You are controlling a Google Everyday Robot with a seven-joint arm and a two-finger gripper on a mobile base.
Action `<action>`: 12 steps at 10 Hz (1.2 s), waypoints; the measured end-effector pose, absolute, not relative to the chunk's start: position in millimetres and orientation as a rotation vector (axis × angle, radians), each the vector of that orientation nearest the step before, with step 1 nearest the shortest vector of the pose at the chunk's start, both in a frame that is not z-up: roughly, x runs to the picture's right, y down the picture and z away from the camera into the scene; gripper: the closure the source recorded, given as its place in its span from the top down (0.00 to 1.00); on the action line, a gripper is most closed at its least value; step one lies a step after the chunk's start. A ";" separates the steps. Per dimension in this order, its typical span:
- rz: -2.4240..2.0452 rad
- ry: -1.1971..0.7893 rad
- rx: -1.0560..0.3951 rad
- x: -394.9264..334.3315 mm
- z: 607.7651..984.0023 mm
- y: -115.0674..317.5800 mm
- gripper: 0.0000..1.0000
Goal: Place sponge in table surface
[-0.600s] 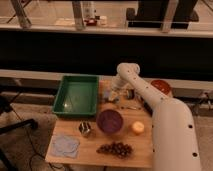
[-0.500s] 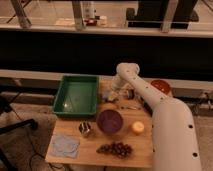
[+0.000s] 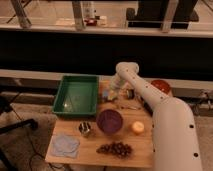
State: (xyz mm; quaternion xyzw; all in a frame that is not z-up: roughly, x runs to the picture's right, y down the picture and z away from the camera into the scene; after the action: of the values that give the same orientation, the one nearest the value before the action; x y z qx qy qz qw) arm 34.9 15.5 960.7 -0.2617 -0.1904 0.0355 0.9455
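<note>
Across the table surface (image 3: pixel 90 152) nothing is shifting: the arm is keeping the same bent pose as half a second ago, so the placing is probably pausing or finishing. The gripper (image 3: pixel 115 92) is hanging low at 3 o'clock from the green tray (image 3: pixel 78 77); whether it is gripping or releasing cannot be told. The sponge (image 3: pixel 111 96), pale yellow with a bluish side, is sitting just under it, at 12 o'clock from the purple bowl (image 3: pixel 109 121).
</note>
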 end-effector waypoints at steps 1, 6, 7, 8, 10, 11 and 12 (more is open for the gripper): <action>0.071 -0.386 -0.539 35.8 961.7 16.9 0.15; 0.066 -0.389 -0.531 36.9 957.2 11.4 0.15; 0.062 -0.390 -0.526 36.1 954.4 9.7 0.15; 0.060 -0.390 -0.523 35.9 952.7 8.9 0.15; 0.061 -0.391 -0.527 35.5 953.0 10.5 0.15; 0.061 -0.390 -0.530 36.2 953.6 11.8 0.15; 0.061 -0.390 -0.530 35.9 953.4 12.0 0.15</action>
State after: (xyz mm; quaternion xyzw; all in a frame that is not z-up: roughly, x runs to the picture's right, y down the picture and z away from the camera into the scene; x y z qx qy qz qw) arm 35.9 12.0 953.4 -0.2601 -0.1916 0.0298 0.9459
